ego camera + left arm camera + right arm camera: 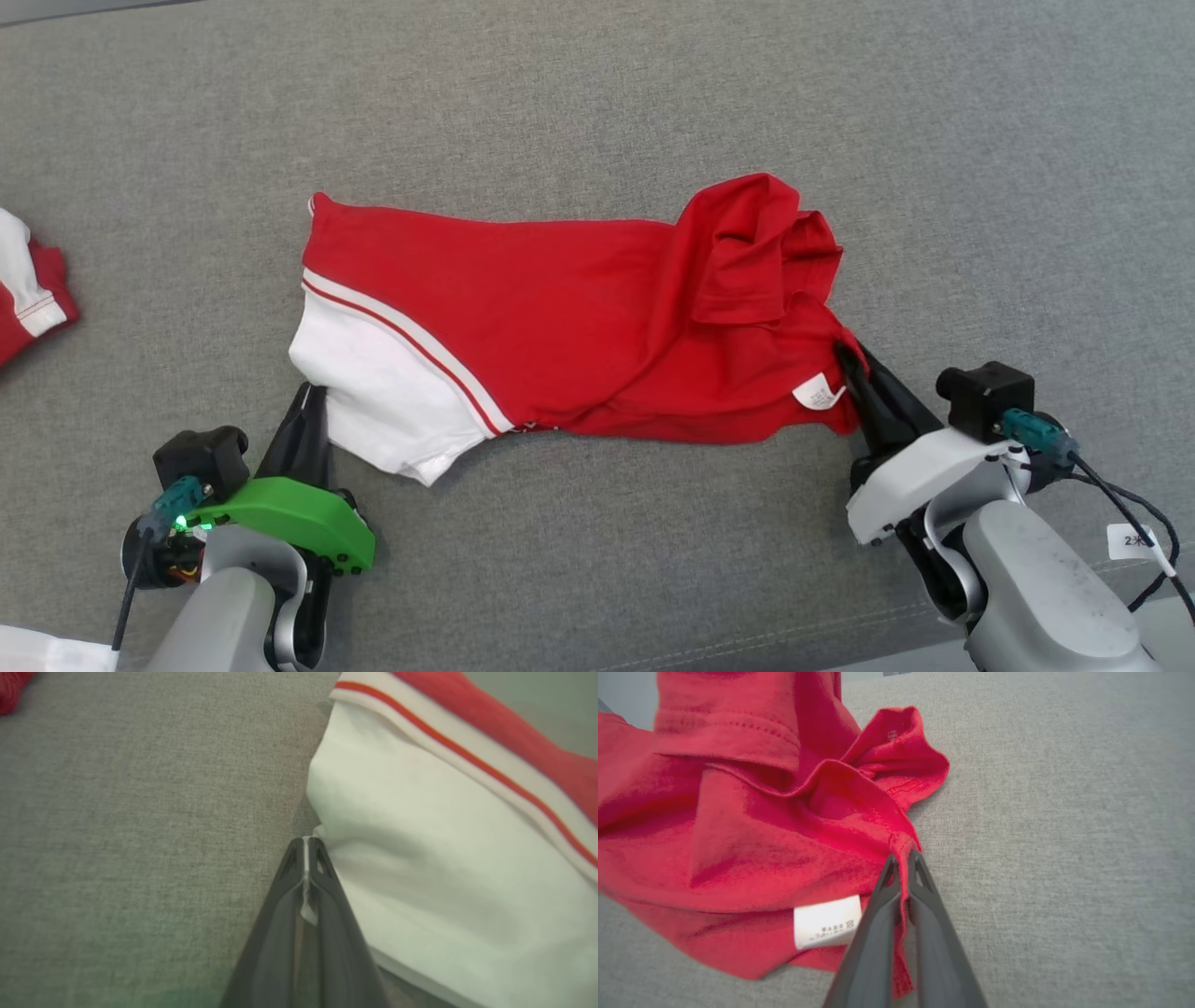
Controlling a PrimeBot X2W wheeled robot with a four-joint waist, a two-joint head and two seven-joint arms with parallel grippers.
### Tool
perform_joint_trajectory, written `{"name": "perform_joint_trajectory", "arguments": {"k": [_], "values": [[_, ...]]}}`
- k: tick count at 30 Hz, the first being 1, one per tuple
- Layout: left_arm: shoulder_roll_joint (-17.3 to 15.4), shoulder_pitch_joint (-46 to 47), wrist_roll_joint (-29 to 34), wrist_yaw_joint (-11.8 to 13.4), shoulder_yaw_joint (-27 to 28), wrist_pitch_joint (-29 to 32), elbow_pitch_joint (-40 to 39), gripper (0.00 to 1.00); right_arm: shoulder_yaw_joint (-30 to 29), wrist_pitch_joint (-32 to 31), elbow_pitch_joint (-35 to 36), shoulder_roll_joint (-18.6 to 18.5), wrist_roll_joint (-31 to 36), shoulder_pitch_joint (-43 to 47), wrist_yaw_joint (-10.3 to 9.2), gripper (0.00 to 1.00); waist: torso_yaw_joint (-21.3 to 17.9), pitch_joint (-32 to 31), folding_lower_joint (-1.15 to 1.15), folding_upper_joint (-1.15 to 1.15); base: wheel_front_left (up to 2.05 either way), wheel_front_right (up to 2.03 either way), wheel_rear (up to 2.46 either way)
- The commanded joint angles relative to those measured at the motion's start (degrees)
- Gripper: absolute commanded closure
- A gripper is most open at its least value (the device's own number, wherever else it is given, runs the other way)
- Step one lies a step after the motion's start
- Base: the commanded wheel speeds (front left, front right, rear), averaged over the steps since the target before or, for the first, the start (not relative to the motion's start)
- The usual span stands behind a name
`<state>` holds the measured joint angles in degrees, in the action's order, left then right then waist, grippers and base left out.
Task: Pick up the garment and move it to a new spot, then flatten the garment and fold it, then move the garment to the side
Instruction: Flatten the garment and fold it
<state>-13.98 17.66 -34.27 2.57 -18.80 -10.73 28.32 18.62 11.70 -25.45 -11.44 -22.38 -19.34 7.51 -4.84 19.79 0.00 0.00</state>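
The red-and-white cotton garment [579, 327] lay rumpled on the grey woven surface [597, 93], neither flattened nor folded. The left gripper [314, 392] pinched its white edge, the right gripper [848, 359] its red hem. Seemingly only the pick-up was under way.

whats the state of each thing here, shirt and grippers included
red and white shirt, partly spread out, right end bunched, pinched at both ends
left gripper, shut on the shirt's white edge
right gripper, shut on the shirt's red edge
second red and white garment, lying apart at the left, untouched
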Motion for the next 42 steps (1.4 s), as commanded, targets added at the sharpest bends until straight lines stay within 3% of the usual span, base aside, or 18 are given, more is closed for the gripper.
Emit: {"name": "perform_joint_trajectory", "arguments": {"k": [1,11,22,28,35,42], "values": [[-0.80,0.07,0.86,0.79,0.39,-0.44,-0.39,1.00,-0.53,0.83,1.29,-0.67,-0.18,-0.80,-0.04,1.00,-0.20,-0.17,0.00,0.00,0.00,0.00,0.00],[-4.27,1.72,4.44,4.50,1.85,-2.21,-15.92,1.00,-6.52,0.89,12.25,-1.73,2.48,-1.58,-0.04,1.00,-0.11,-2.04,0.00,0.00,0.00,0.00,0.00],[-9.87,8.97,9.83,9.74,4.46,2.64,-39.97,1.00,-13.44,-2.99,27.24,-2.42,5.18,-7.08,-0.04,1.00,-0.36,-5.52,0.00,0.00,0.00,0.00,0.00],[-11.91,14.94,12.38,11.09,6.11,4.68,-47.89,1.00,-16.32,-4.85,33.28,-3.18,6.17,-10.40,-0.04,1.00,-0.75,-7.04,0.00,0.00,0.00,0.00,0.00],[-13.17,20.68,14.30,11.80,6.18,8.28,-53.24,1.00,-19.22,-8.24,39.70,-2.94,6.94,-12.32,-0.04,1.00,-1.18,-8.15,0.00,0.00,0.00,0.00,0.00],[-12.03,22.41,13.17,11.35,4.91,9.33,-52.34,1.00,-19.91,-9.82,39.54,-2.26,5.96,-11.97,-0.04,1.00,-1.31,-7.36,0.00,0.00,0.00,0.00,0.00]]}}
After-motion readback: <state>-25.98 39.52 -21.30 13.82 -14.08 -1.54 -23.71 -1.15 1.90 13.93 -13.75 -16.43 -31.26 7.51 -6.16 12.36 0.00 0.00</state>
